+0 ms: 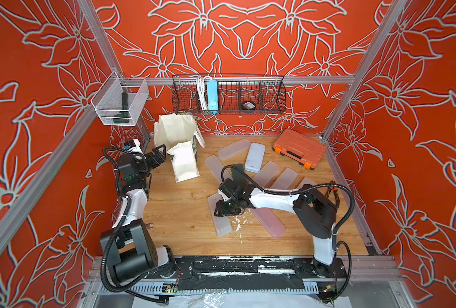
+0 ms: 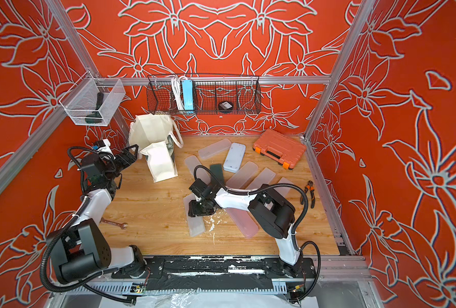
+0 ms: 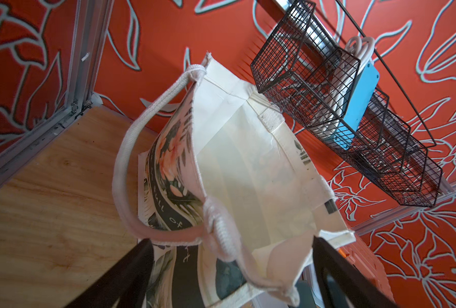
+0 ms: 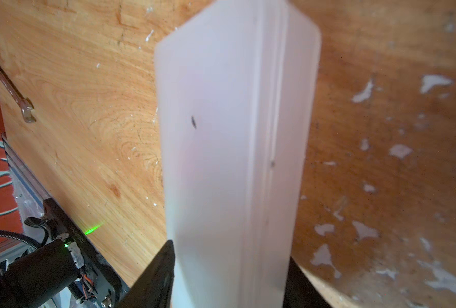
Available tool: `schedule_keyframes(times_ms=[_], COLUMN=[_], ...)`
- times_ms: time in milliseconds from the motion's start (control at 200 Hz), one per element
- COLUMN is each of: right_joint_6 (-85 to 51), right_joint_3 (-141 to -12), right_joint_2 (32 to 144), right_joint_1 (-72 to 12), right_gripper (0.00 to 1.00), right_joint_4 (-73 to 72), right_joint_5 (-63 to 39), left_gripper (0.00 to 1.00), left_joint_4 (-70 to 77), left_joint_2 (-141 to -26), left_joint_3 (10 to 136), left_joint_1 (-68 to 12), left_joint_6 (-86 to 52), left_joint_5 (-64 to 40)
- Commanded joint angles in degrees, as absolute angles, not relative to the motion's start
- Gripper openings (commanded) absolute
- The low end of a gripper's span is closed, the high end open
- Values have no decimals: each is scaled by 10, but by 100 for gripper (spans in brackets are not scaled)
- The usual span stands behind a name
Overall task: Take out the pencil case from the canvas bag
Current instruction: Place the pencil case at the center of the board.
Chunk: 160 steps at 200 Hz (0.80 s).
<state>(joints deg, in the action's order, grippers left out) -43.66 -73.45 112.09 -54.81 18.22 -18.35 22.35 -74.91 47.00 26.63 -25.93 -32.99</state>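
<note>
The canvas bag [image 1: 177,132] [image 2: 155,130] stands at the back left of the table, cream with a dark floral panel. Its mouth [image 3: 248,165] gapes at the left wrist camera and only cloth shows inside. My left gripper [image 1: 159,154] [image 3: 231,241] is open just left of the bag, its fingers either side of the mouth and a looped handle [image 3: 131,160]. A frosted white pencil case [image 1: 221,226] [image 4: 235,133] lies mid-table under my right gripper [image 1: 223,209] [image 4: 229,266]. The right jaws stand apart with the blurred case loose between them.
Several more translucent pencil cases [image 1: 264,173], a pale blue one [image 1: 254,157] and a pink one [image 1: 271,222] are scattered mid-table. An orange tool case [image 1: 299,148] sits back right. A wire basket [image 1: 228,94] hangs on the back wall. A wrench [image 2: 115,223] and pliers [image 2: 308,192] lie near the sides.
</note>
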Motion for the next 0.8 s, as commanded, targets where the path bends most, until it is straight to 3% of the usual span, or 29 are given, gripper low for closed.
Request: schedule_keyframes(times_ms=[0, 210, 360, 731, 796], right_joint_6=[-424, -415, -420, -421, -419], right_joint_3=[-746, -748, -737, -700, -690], right_joint_2=[1116, 1107, 1093, 1051, 1040], right_joint_1=[-545, -545, -545, -546, -546], right_gripper=[57, 62, 71, 79, 87], right_joint_4=[222, 243, 246, 207, 197], right_joint_5=[-155, -130, -100, -86, -83], left_gripper=[93, 93, 95, 98, 98], left_joint_4=[222, 217, 204, 193, 192], left_joint_2=[-737, -730, -729, -711, -704], left_joint_3=[465, 459, 465, 458, 453], left_joint_1=[268, 268, 269, 269, 269], left_joint_6=[-254, -250, -245, -230, -226], left_joint_5=[-323, -325, -328, -321, -315])
